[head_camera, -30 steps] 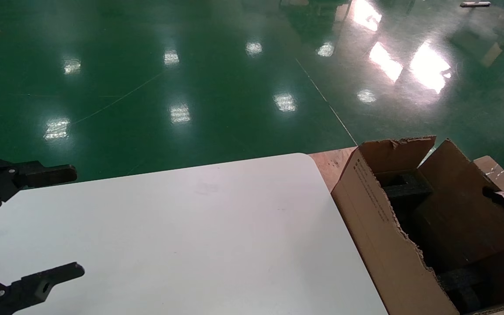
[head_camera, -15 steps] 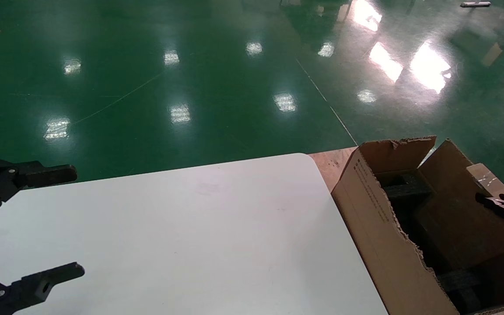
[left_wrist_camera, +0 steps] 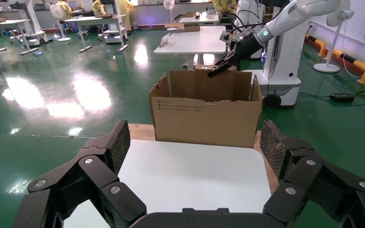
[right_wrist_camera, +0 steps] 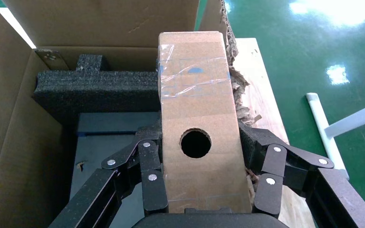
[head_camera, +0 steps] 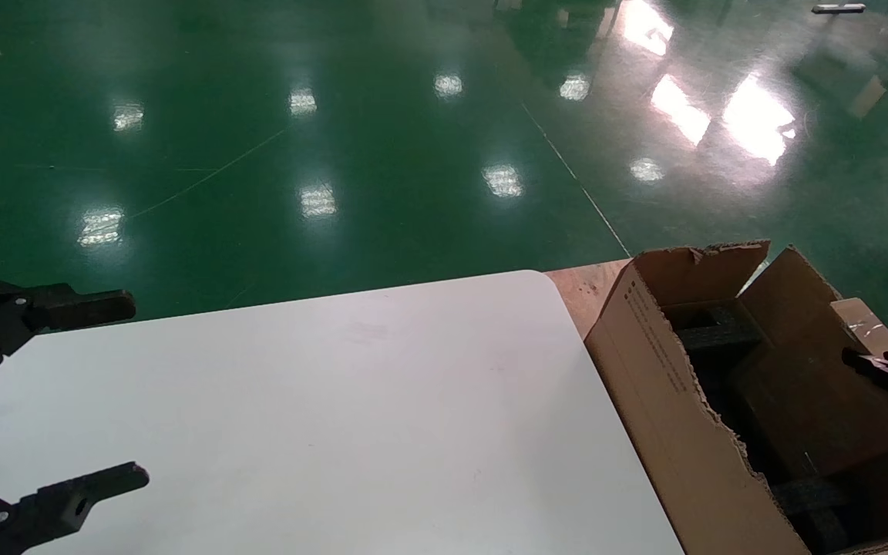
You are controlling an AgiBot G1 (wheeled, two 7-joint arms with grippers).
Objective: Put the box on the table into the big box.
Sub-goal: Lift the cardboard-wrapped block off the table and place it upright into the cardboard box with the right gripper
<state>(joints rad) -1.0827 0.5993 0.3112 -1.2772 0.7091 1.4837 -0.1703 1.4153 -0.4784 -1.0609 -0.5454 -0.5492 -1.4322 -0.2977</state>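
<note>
**A:** Looking around the big box (head_camera: 667, 401) first: what sits near it and what blocks the way?

**B:** It stands just beside the table (head_camera: 336, 416), off that white top's right-hand edge, on a wooden board (head_camera: 579, 289) that shows at its far corner. Inside the carton lie black foam blocks (right_wrist_camera: 95, 85) against the far wall, with a dark blue-grey flat thing (right_wrist_camera: 104, 142) below them. Green floor (head_camera: 336, 139) surrounds the carton on its far side.

**A:** And the carton's edges, the open room?

**B:** Its flaps stand up, ragged and torn along the rim nearest the table. The right wrist view shows a torn flap edge (right_wrist_camera: 235, 85) touching or just beside the box (right_wrist_camera: 195, 137); I cannot tell which. The carton's mouth is open on top.

**A:** Where is the box relative to the jaws?

**B:** The right gripper (right_wrist_camera: 204, 185) pinches it, one finger pressed on each long side, the round hole facing the wrist camera between them. From the head view the box (head_camera: 868, 327) sits at the carton's far-right rim, held above the interior, tilted.

**A:** The other arm?

**B:** The left gripper (head_camera: 97, 393) hovers over the table's left end, well apart from the carton, jaws spread wide with nothing between them.
</note>
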